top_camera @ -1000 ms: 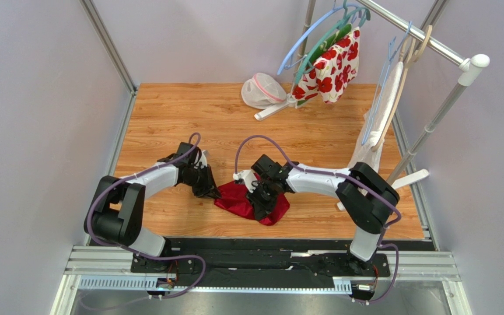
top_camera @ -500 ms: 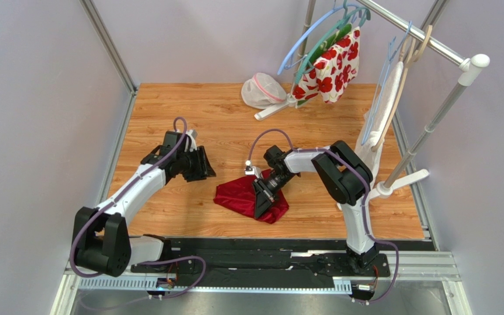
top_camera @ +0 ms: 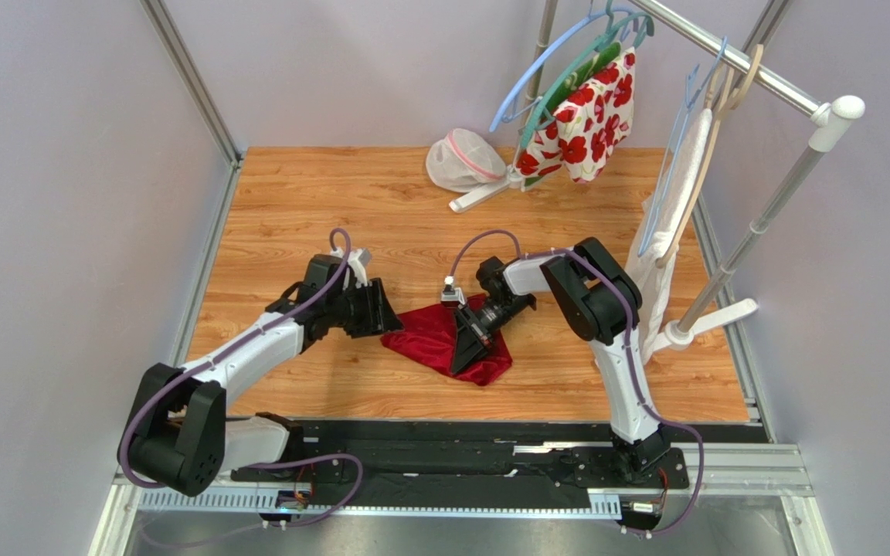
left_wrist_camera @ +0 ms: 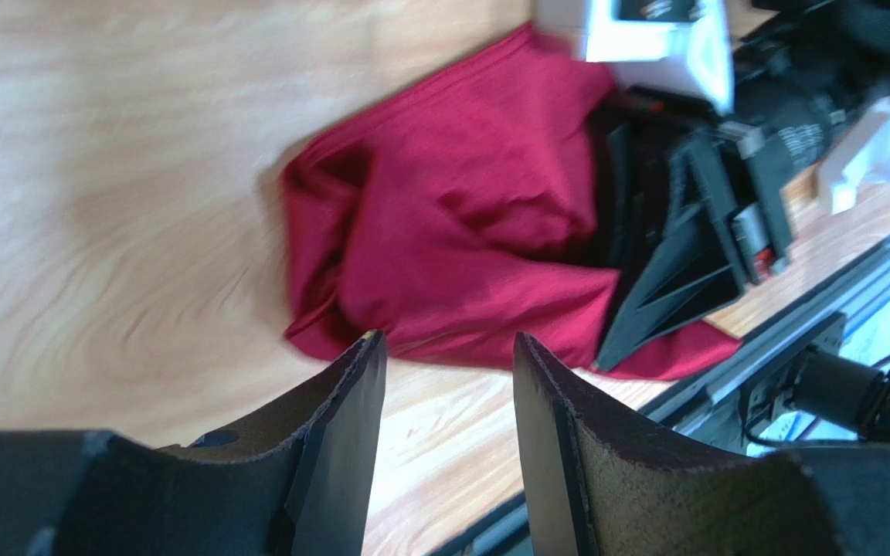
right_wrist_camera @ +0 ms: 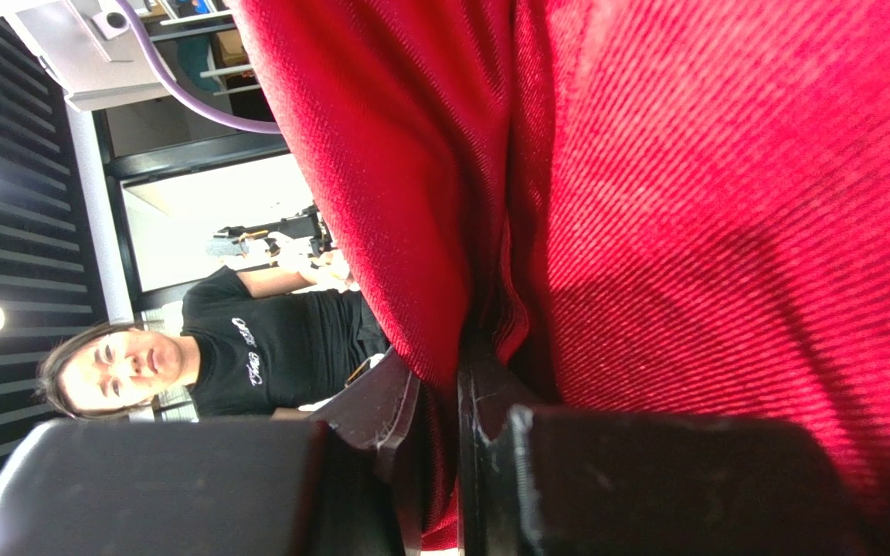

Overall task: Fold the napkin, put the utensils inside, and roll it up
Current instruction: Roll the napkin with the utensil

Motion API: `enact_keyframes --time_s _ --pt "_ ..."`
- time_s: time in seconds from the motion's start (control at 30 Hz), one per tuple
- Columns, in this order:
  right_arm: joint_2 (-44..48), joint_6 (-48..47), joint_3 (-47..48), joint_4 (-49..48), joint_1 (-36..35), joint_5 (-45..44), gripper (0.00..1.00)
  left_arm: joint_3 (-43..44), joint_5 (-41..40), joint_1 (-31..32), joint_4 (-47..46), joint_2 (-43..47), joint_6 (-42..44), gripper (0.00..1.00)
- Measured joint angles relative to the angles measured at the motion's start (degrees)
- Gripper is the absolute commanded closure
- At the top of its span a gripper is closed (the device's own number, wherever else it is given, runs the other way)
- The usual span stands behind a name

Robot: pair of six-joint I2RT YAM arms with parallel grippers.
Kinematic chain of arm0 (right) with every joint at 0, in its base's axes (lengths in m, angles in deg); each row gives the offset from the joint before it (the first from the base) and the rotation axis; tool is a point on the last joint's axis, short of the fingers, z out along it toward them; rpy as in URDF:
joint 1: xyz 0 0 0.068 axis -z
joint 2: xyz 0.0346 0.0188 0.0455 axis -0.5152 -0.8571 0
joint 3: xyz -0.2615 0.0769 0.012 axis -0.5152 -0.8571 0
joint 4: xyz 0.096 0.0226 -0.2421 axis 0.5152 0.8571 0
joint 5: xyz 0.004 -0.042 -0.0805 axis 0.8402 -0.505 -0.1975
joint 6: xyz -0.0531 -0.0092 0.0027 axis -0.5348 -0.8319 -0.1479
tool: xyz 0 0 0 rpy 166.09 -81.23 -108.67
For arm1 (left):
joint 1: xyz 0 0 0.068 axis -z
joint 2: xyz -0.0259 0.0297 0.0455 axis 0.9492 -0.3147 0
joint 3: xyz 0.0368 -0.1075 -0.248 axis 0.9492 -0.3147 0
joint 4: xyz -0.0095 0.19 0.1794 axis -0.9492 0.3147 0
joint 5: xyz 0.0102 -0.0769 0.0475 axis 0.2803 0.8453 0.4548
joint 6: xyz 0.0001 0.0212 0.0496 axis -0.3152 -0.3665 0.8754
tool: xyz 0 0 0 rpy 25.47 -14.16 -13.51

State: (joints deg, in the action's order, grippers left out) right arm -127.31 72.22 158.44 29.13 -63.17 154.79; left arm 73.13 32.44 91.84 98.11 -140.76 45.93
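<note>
Near the front edge of the table (top_camera: 299, 197), the crumpled napkin (top_camera: 427, 336) sits pinched by the clenched right gripper (right_wrist_camera: 444, 394), so the left gripper (left_wrist_camera: 447, 348) (jaws apart, empty, just beside the cloth) should catch a loose corner low and draw it flat.

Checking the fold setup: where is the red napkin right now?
Top view: the napkin lies bunched front-centre on the table, right of the open left gripper, pinched by the right gripper.

One napkin (top_camera: 429, 334) on the tabletop (top_camera: 299, 197), centre of near edge; mesh bag (top_camera: 464, 160) at far edge; clothes rack (top_camera: 839, 114) along right edge.
</note>
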Motion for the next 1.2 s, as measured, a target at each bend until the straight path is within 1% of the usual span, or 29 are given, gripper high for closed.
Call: enact_keyframes --time_s 0.1,0.13,0.17,0.27,0.5,0.63,0.73,0.8,0.87,0.93,1.0,1.03,1.13,1.2 --pt "-0.3 -0.1 0.5 0.3 0.2 0.2 1.0 -0.8 -0.2 1.2 -4.4 -0.1 -0.8 0.5" --pt "-0.4 -0.1 0.7 0.4 0.2 0.2 1.0 -1.0 -0.3 1.3 -5.2 -0.2 -0.9 0.51" --pt "-0.4 -0.1 0.8 0.5 0.2 0.1 1.0 -1.2 -0.6 1.4 -5.9 -0.4 -1.0 0.55" --pt "-0.6 -0.1 1.1 0.6 0.2 0.1 0.99 -1.2 -1.1 1.5 -7.4 -1.9 -1.1 0.6" --pt "-0.6 0.0 1.2 0.6 0.3 0.1 0.98 -1.6 -1.4 1.5 -11.3 -7.7 -1.2 0.59" --pt "-0.6 0.3 1.2 0.4 0.3 0.1 0.93 -2.3 -1.5 1.5 -13.9 -8.8 -1.3 0.59" --pt "-0.5 0.8 1.1 0.0 0.3 0.0 0.8 -2.8 -1.7 1.5 -15.3 -9.5 -1.4 0.6" --pt "-0.2 1.2 1.0 -0.5 0.3 -0.5 0.65 -2.9 -1.8 1.5 -15.8 -10.4 -1.4 0.61" --pt "0.5 1.7 0.6 -1.4 0.3 -2.1 0.45 -3.0 -1.9 1.5 -16.4 -11.7 -1.6 0.63" --pt "2.3 2.7 0.2 -2.2 0.3 -2.6 0.28 -3.0 -1.6 1.5 -17.3 -13.3 -2.0 0.65" --pt "4.8 5.0 -0.2 -2.6 0.3 -4.1 0.2 -2.6 -1.3 1.5 -18.2 -14.3 -2.3 0.65" --pt "6.0 6.1 -0.5 -3.1 0.4 -5.0 0.11 -2.3 -1.1 1.5 -18.4 -14.7 -2.3 0.65" --pt "9.6 9.0 -1.5 -4.4 0.4 -8.7 0.09 -1.5 -0.9 1.5 -18.9 -15.9 -2.4 0.66" --pt "12.6 10.3 -1.9 -5.8 0.4 -12.9 0.08 -1.2 -0.7 1.5 -19.1 -16.4 -2.4 0.66"
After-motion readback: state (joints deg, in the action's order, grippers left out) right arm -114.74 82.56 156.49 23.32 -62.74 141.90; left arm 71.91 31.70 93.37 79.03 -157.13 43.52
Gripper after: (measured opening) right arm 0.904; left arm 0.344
